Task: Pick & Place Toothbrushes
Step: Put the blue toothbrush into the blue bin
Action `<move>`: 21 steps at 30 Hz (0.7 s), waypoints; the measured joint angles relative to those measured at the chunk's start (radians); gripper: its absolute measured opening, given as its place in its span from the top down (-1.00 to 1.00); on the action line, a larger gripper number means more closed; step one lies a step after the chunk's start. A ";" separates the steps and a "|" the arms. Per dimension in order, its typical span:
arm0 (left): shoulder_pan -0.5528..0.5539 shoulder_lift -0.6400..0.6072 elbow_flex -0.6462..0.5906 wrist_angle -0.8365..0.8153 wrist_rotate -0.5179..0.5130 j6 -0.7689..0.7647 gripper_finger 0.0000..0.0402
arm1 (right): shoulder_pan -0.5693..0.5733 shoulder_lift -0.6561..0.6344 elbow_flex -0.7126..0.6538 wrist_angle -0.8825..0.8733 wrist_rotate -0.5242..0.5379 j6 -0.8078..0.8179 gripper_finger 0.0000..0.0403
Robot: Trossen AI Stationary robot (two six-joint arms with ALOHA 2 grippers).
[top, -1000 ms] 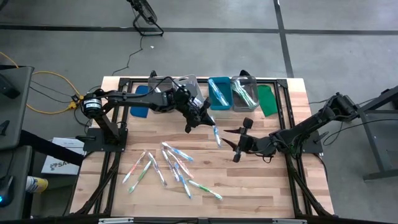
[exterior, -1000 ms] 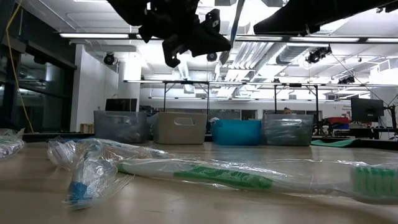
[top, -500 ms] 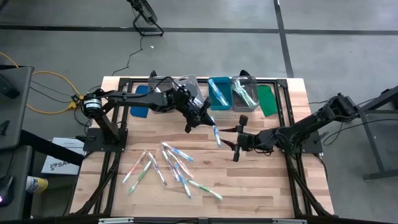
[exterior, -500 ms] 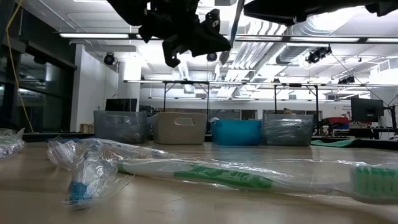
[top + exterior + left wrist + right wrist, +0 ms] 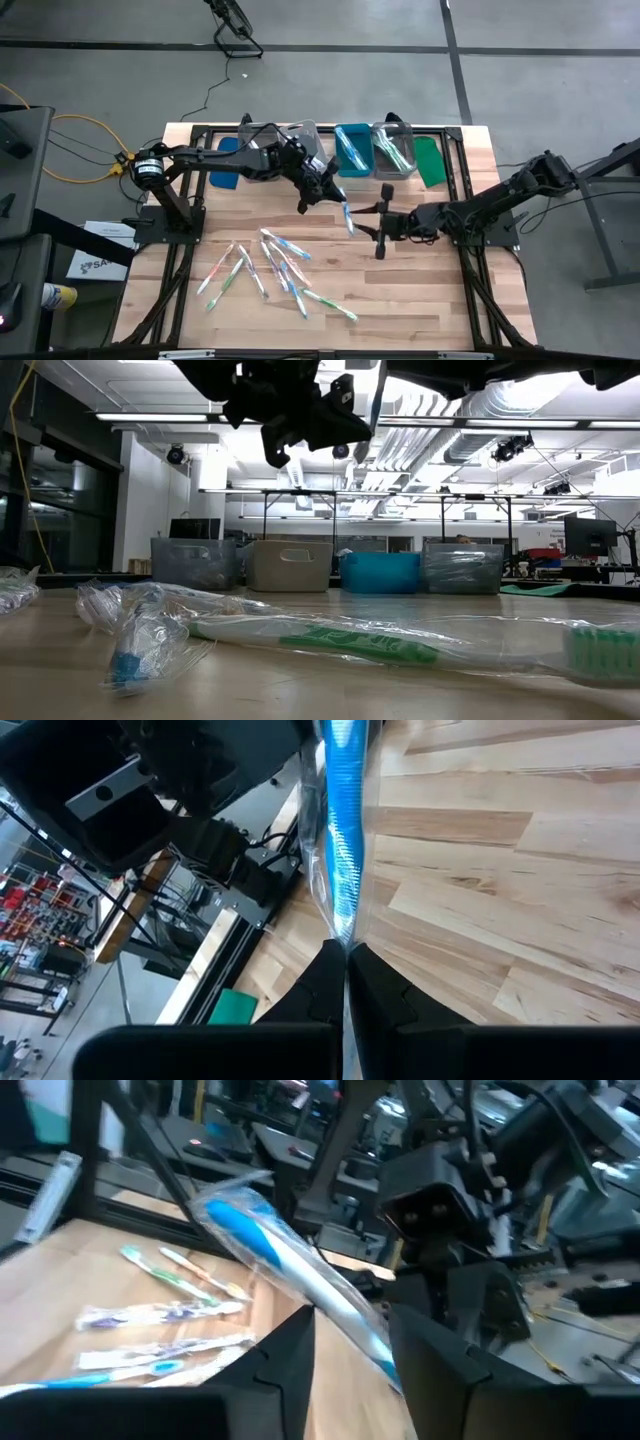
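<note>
Handover looks underway: our left fingers point(image 5: 345, 982) pinch a wrapped blue toothbrush point(image 5: 343, 830) above the counter point(image 5: 420, 290), while our right fingers point(image 5: 350, 1342) stand spread around it. Early release, we judge, could drop it onto the boards.

Left fingers point(image 5: 345, 982) pinched, right fingers point(image 5: 290, 1342) parted.

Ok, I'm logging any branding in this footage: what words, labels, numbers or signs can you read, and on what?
"SA": the only legible letters, on a white sheet lying left of the table; the rest is cut off or too small.
Wrapped toothbrushes: no print legible.
Bins: no labels visible.
Background shelving in the left wrist view: too blurred to read.
</note>
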 joint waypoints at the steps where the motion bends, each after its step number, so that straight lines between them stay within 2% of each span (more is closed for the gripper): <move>1: 0.000 0.000 0.000 0.000 0.000 0.000 1.00 | -0.003 0.000 0.000 0.004 -0.020 0.001 0.43; 9: 0.000 0.000 0.000 0.001 0.001 0.000 1.00 | -0.039 0.000 0.000 0.024 -0.121 0.030 0.58; 13: 0.000 0.000 0.000 -0.002 0.000 0.000 0.99 | -0.058 0.002 0.001 0.025 -0.137 0.067 0.56; 18: 0.000 0.000 0.000 -0.002 -0.001 0.000 0.99 | -0.073 0.025 0.001 0.039 -0.205 0.068 0.47; 21: 0.000 0.000 0.000 -0.003 -0.002 -0.001 0.99 | -0.073 0.050 0.002 0.060 -0.198 0.056 0.46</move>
